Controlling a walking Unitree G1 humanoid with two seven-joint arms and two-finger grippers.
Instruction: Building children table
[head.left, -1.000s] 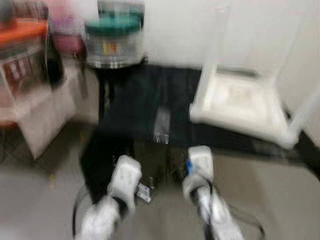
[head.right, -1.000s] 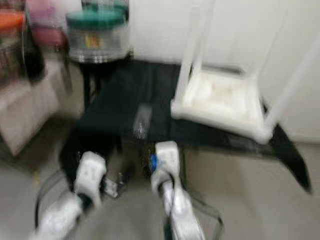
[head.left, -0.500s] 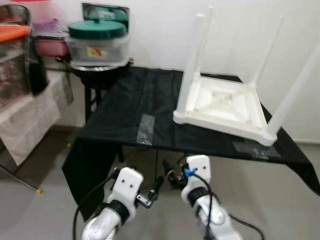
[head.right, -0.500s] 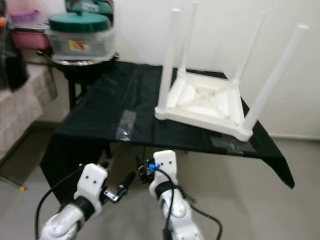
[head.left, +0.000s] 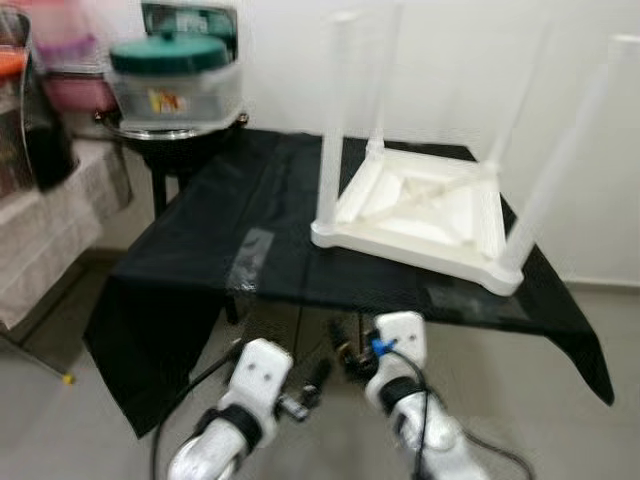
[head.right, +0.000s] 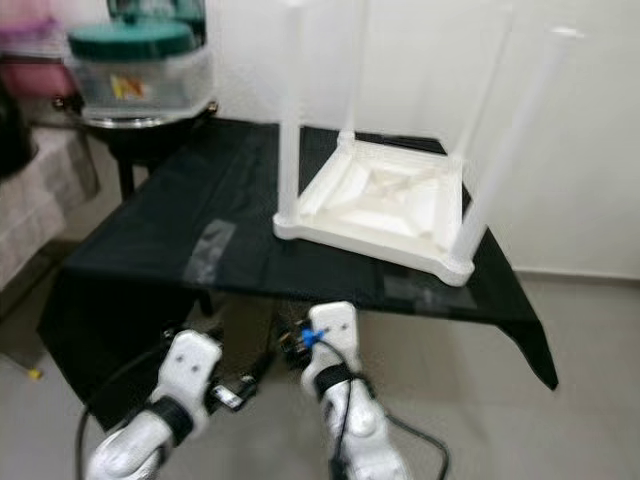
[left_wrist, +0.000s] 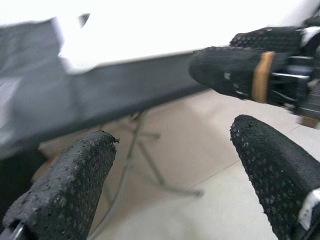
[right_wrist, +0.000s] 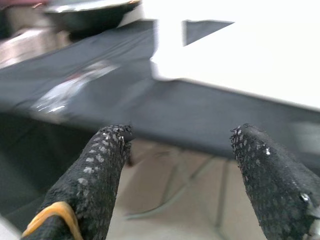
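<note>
A folding table draped in black cloth (head.left: 200, 250), the cloth taped down, likely so it stays put as a work surface, carries the white plastic children's table (head.left: 420, 215) upside down on its far right part, all four legs pointing up, a pose that suits fitting legs into the top. At the far left corner sits a green-lidded clear container (head.left: 172, 80) on a dark pan. Low before the table's near edge hang the left gripper (left_wrist: 175, 165) and right gripper (right_wrist: 180, 175), both with fingers spread and empty, well short of the children's table.
</note>
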